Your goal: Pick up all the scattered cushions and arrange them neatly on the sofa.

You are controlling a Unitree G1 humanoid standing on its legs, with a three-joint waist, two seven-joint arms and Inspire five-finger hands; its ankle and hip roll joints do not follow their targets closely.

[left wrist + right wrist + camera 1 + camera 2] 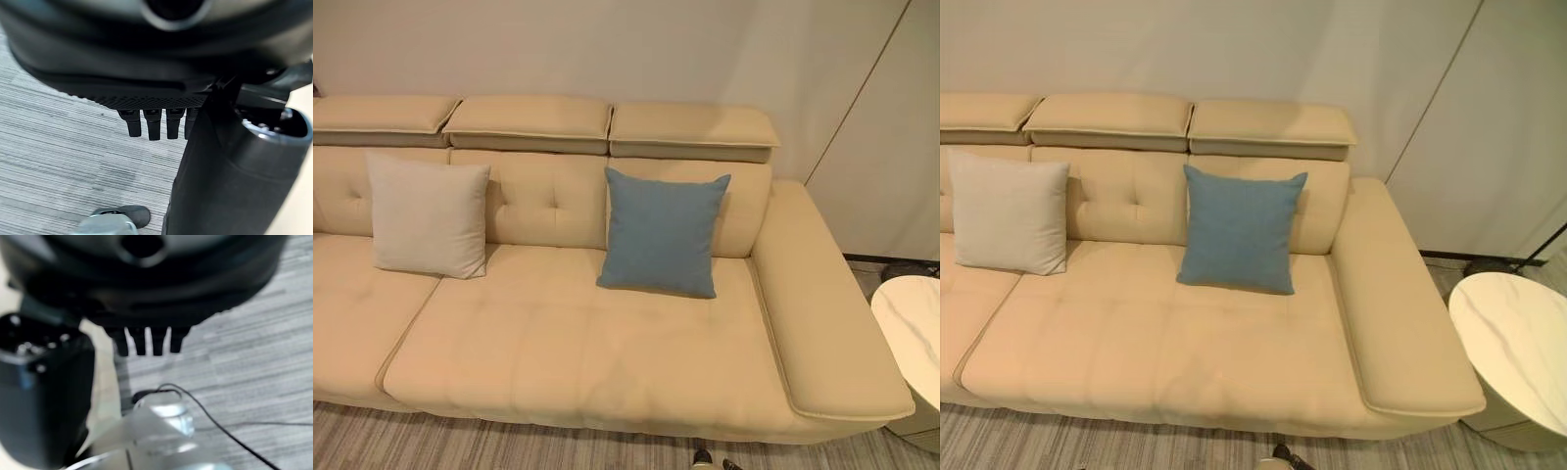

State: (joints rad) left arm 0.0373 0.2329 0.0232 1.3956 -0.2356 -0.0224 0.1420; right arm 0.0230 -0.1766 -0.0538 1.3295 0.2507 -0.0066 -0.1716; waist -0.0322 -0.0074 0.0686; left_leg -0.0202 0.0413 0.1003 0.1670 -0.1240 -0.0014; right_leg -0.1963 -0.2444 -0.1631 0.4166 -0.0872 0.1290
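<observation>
Two cushions stood upright against the sofa (607, 362) backrest, well apart: a blue cushion (662, 233) toward the armrest end, a white cushion (427, 217) further along to the left. None lay on the striped floor (460, 446) in front, so the tidying looked finished, or nearly. Left hand (152, 122) and right hand (146, 340) hung over the floor, fingers straight and empty. A round marble side table (1518, 343) stood beside the armrest.

two cushions (429, 217) (662, 233) on sofa (587, 352), table (1518, 345) right
</observation>
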